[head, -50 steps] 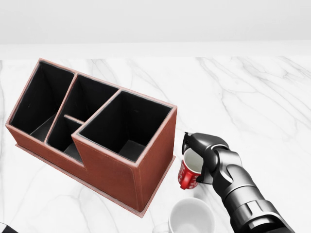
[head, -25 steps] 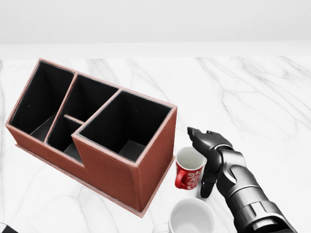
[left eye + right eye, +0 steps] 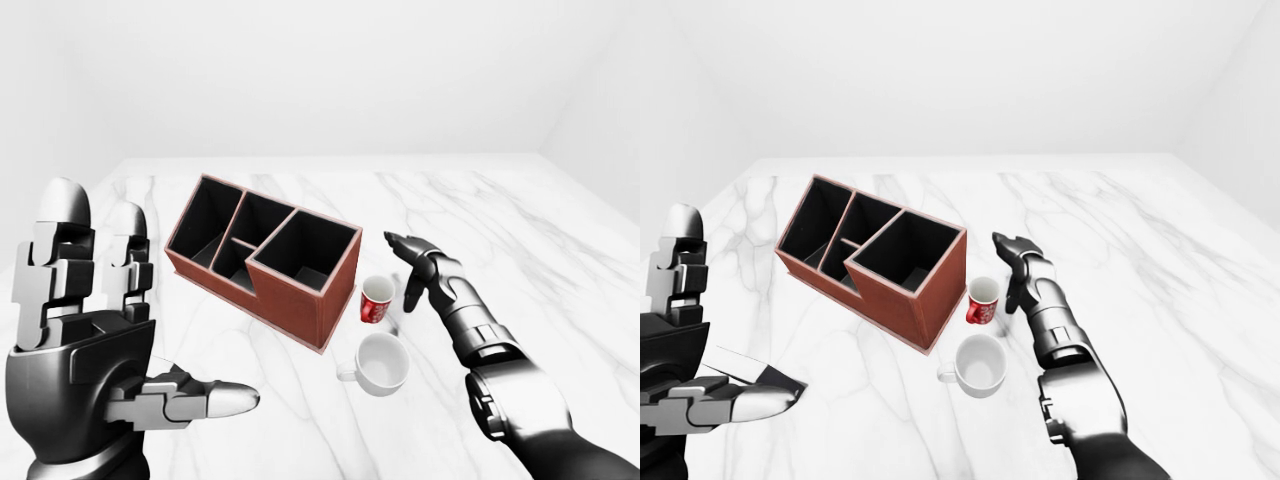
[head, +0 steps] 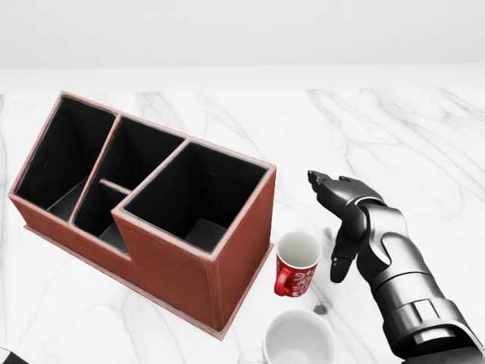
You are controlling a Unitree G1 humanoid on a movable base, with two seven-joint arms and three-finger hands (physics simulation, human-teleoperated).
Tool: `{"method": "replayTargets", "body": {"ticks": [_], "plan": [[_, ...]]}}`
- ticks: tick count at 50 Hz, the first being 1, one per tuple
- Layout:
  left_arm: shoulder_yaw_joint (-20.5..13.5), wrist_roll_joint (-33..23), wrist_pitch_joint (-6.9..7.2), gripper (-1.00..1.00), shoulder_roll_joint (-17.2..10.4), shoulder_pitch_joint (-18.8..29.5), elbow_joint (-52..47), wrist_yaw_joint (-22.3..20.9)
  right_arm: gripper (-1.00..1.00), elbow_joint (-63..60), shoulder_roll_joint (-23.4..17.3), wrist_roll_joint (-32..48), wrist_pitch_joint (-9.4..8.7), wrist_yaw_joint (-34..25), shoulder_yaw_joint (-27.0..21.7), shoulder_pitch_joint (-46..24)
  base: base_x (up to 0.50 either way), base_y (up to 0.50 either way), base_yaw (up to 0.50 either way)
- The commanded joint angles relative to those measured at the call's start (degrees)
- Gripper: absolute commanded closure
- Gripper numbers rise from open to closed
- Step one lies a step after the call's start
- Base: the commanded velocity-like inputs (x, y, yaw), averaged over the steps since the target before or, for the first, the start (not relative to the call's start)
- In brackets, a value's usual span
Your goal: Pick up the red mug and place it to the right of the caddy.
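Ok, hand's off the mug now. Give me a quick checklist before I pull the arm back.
1. Red mug upright on the marble counter: ok.
2. Mug to the right of the caddy in the head view: ok, standing just off its right-hand corner, apart from it.
3. Right hand released: ok, fingers open and clear of the mug.
4. Withdrawal path: ok, nothing shows on the counter to the hand's right.
5. White mug below the red mug in the head view: close by, so watch the forearm; they do not touch.
6. Left hand: ok, open, far from everything.
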State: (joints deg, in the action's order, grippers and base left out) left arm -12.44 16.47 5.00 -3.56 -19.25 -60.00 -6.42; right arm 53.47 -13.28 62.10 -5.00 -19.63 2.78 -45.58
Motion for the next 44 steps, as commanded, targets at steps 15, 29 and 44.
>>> {"method": "replayTargets", "body": {"ticks": [15,29,44], "plan": [[0.84,-0.67,0.00,-1.00,0.04,-0.42,0.00,-0.14,-1.00,-18.47,-7.43,-1.19,0.00,-17.49,-5.84,-5.70,0.00,0.00,0.00],[0.90,0.56,0.00,-1.00,-1.23,-1.02,0.00,0.78,-1.00,-35.75,-14.84,-7.56,0.00,-20.37,-10.86,-8.35,0.00,0.00,0.00],[2.74,4.19,0.00,-1.00,-6.49,-3.34,0.00,5.21,-1.00,-72.11,-19.76,-15.05,0.00,-20.37,-19.52,8.00,0.00,0.00,0.00]]}}
